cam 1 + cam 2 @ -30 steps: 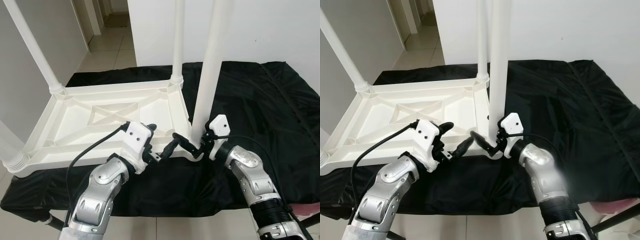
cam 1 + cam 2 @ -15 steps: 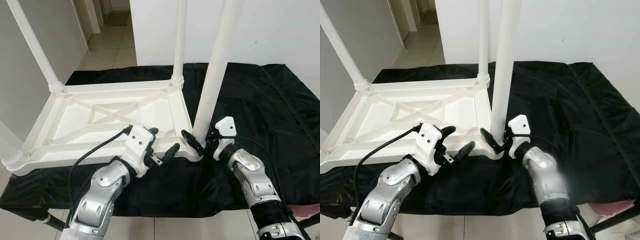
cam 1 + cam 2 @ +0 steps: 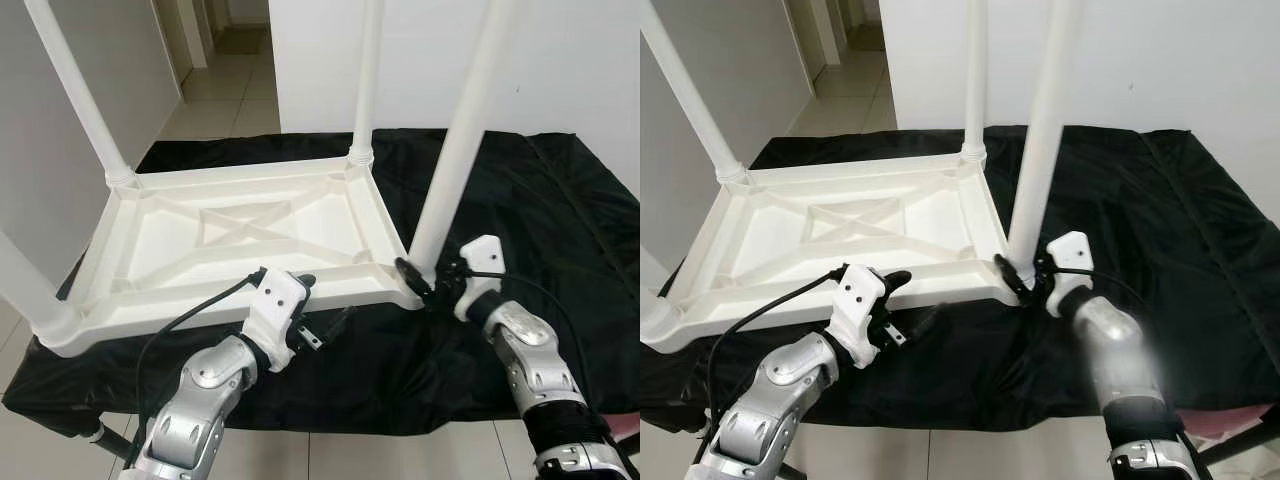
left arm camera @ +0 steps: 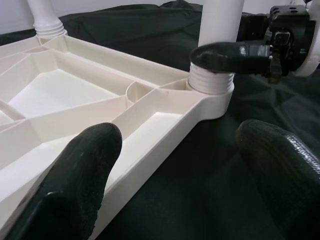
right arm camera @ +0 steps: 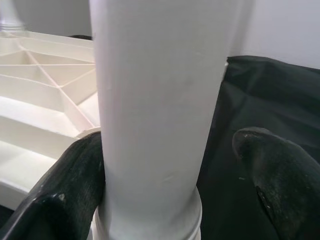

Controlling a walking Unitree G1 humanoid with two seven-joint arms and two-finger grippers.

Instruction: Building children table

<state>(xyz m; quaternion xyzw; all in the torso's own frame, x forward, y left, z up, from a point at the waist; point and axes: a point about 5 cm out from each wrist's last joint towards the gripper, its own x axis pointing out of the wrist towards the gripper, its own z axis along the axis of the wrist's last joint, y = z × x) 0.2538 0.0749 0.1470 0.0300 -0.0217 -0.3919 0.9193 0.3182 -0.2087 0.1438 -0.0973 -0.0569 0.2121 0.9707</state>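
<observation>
I find the white plastic children's table (image 3: 240, 235) lying inverted on the black-draped worktop (image 3: 540, 200) for leg fitting, my right gripper (image 3: 425, 290) spread about the near white leg (image 3: 455, 160) at its socket, my left gripper (image 3: 320, 320) parted just beside the near rim.

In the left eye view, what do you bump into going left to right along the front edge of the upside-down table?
Left hand → near-right white plastic table leg → right hand → black cloth.
</observation>
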